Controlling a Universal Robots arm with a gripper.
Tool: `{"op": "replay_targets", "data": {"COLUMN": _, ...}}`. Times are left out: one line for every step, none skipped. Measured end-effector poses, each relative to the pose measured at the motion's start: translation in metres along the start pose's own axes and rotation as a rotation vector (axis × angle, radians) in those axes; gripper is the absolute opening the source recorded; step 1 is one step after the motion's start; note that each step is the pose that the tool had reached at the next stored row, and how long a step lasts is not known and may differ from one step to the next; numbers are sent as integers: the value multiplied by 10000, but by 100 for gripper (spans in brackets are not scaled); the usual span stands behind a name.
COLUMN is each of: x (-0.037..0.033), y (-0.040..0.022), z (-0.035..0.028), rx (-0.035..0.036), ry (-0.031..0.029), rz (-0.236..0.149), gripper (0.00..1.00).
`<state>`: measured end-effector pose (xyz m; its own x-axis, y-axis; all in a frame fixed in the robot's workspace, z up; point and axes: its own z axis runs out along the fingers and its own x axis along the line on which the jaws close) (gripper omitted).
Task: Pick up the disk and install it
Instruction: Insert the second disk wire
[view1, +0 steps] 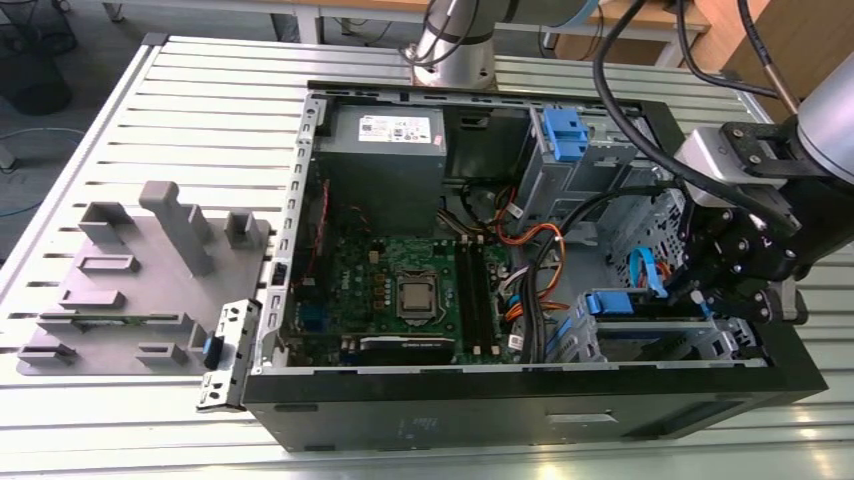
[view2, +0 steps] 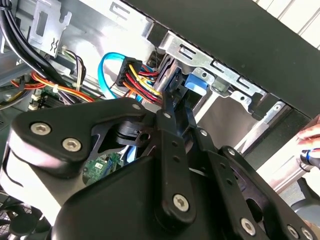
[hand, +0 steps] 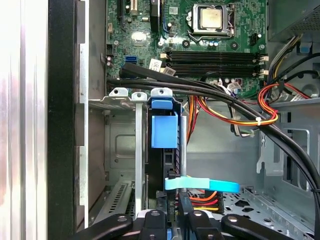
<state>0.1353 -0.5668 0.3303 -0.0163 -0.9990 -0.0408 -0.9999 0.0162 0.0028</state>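
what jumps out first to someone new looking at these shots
An open computer case sits on a slatted metal table, its green motherboard exposed. At the exterior view's right, the black gripper reaches into the drive bay, where the disk stands on edge, its blue tab up.

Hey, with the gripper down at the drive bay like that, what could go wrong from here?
1. The disk stands on edge in the drive cage, its blue end tab uppermost; if it sits tilted, pushing may jam it against the cage's rails.
2. A light blue data cable and red-yellow power wires lie right by the gripper; they might get pinched or snagged.
3. Thick black cables run just beyond the bay, so the arm may catch them.
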Motion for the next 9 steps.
{"op": "replay_targets", "data": {"x": 0, "y": 0, "z": -13, "rx": 0, "ry": 0, "rz": 0, "gripper": 24}}
{"op": "replay_targets", "data": {"x": -1, "y": 0, "z": -27, "rx": 0, "ry": -1, "rz": 0, "gripper": 24}}
{"op": "replay_targets", "data": {"x": -1, "y": 0, "z": -41, "rx": 0, "ry": -1, "rz": 0, "gripper": 24}}
{"op": "replay_targets", "data": {"x": -2, "y": 0, "z": -56, "rx": 0, "ry": 0, "rz": 0, "gripper": 24}}
{"op": "replay_targets", "data": {"x": -3, "y": 0, "z": -71, "rx": 0, "ry": -1, "rz": 0, "gripper": 24}}
{"op": "replay_targets", "data": {"x": -3, "y": 0, "z": -89, "rx": 0, "ry": -1, "rz": 0, "gripper": 24}}
{"op": "replay_targets", "data": {"x": -5, "y": 0, "z": -109, "rx": 0, "ry": -2, "rz": -1, "gripper": 24}}
{"op": "replay_targets", "data": {"x": -5, "y": 0, "z": -128, "rx": 0, "ry": -2, "rz": 0, "gripper": 24}}
{"op": "replay_targets", "data": {"x": -6, "y": 0, "z": -146, "rx": 0, "ry": -1, "rz": 0, "gripper": 24}}
